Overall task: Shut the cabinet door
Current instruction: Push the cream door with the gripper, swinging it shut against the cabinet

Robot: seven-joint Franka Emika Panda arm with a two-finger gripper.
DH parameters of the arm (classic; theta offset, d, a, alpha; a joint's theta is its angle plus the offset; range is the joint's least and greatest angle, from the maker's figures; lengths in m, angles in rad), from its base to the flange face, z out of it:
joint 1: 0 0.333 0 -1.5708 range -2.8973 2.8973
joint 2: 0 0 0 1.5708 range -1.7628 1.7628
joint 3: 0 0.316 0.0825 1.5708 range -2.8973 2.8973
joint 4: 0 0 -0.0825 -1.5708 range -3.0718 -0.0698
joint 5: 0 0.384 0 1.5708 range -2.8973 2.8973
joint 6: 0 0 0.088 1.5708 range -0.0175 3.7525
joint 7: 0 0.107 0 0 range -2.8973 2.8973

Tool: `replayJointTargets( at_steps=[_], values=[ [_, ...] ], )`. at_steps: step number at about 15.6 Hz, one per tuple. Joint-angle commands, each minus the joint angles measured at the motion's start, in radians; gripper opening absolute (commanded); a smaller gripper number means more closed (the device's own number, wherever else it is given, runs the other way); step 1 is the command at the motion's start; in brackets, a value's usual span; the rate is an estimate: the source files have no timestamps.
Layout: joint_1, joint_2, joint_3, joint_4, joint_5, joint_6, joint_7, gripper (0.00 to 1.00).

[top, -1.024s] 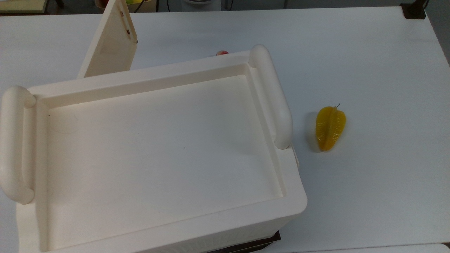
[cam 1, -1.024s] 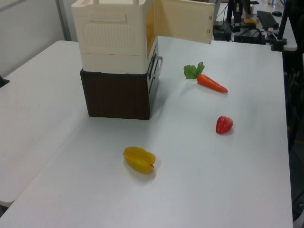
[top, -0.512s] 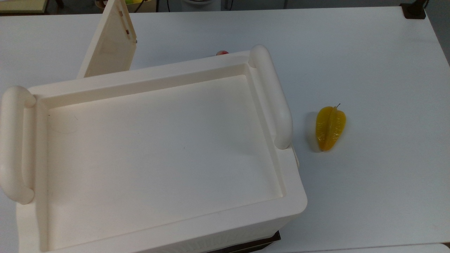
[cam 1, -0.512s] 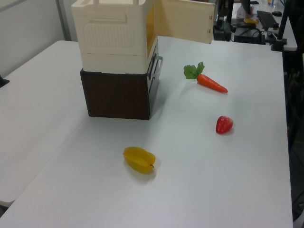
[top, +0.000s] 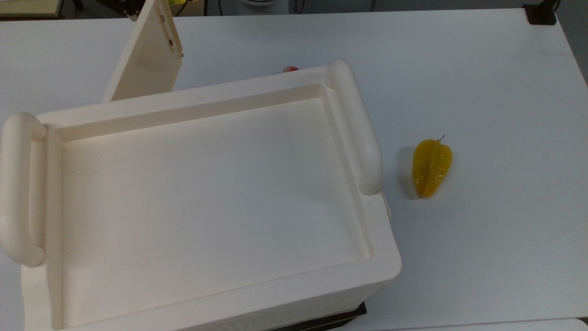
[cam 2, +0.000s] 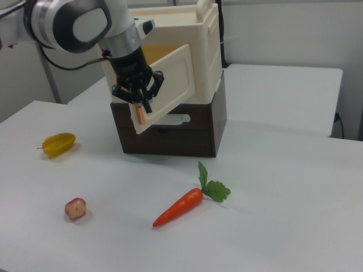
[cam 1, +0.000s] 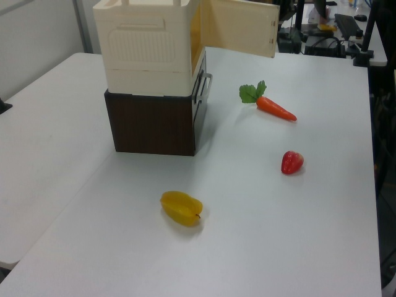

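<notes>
On the white counter (cam 1: 74, 154) stands the cabinet (cam 1: 154, 55), its cream upper body resting on a dark base, with a recessed top and two thick rounded handles seen in the top view. Its cabinet door (cam 2: 167, 85) hangs swung well out from the front, hinged at the side nearer the right view's right. At the door's free edge, in the right view, sits the gripper (cam 2: 139, 97); its dark fingers are closed beside the slim bar handle, with nothing held between them. The white arm reaches in from the right view's upper left.

A yellow starfruit (top: 431, 167) lies on the counter, apart from the cabinet at the top view's right. A carrot (cam 1: 272, 105) with green leaves lies in front of the open door, and a small red fruit (cam 1: 292, 162) lies near it, both clear of the cabinet.
</notes>
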Motion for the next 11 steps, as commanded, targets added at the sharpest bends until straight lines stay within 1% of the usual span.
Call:
replayJointTargets(
  at_steps=[1, 5, 8, 11],
  values=[
    [-0.002, 0.029, 0.004, -0.008, 0.043, 0.098, -0.076, 0.00],
    [0.009, 0.027, 0.018, -0.006, 0.118, 0.098, -0.085, 0.00],
    [0.061, 0.029, 0.019, -0.005, 0.163, 0.110, -0.070, 0.00],
    [0.096, 0.033, 0.019, -0.006, 0.180, 0.145, -0.009, 0.00]
  ],
)
